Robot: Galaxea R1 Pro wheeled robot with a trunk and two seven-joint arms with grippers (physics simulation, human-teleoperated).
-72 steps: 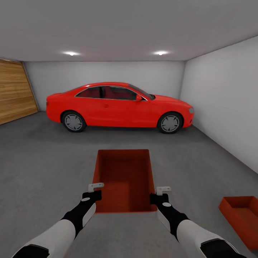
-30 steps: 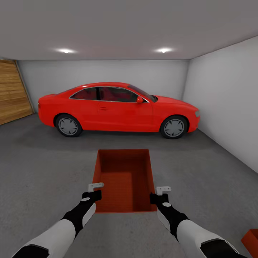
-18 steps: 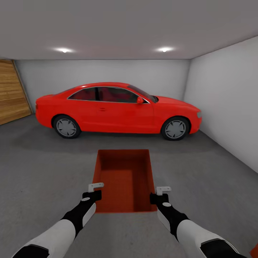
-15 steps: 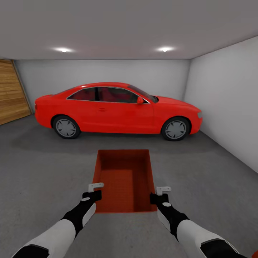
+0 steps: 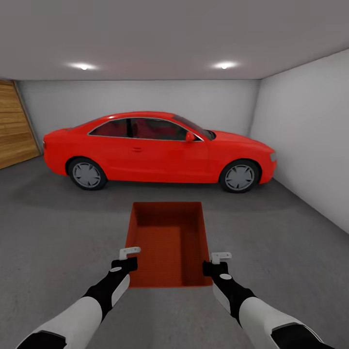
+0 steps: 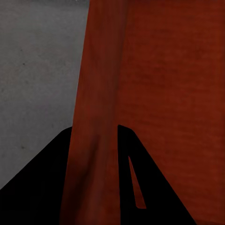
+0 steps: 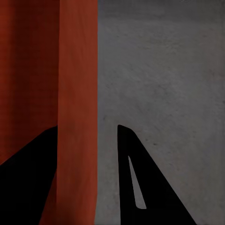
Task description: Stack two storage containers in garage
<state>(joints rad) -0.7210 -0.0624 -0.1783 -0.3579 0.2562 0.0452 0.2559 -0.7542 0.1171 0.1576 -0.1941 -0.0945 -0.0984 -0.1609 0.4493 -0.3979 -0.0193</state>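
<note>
One orange-red rectangular storage container (image 5: 168,242) is held out in front of the robot, open side up, with both arms reaching to its near corners. Its plain walls and flat bottom are bare inside. The left gripper (image 5: 129,257) sits at the near left wall and the right gripper (image 5: 220,259) at the near right wall. From the left wrist camera, the container's wall (image 6: 96,112) runs straight between the two dark fingers (image 6: 42,187), so that gripper is clamped on the wall. From the right wrist camera the picture is less sure: the orange-red wall (image 7: 77,93) lies against one dark finger (image 7: 28,178), but bare floor shows between it and the other finger, so I cannot tell whether that gripper is pinching the wall or only resting beside it.

Below and all around the container is the dark grey speckled concrete floor (image 5: 58,223) of the garage. Well beyond the container, a glossy red car (image 5: 160,148) stands side-on against the plain white back wall (image 5: 145,97). A wooden panel door (image 5: 14,126) is on the left side, and a white side wall (image 5: 305,131) on the right. Two round ceiling lights (image 5: 82,66) glow overhead.
</note>
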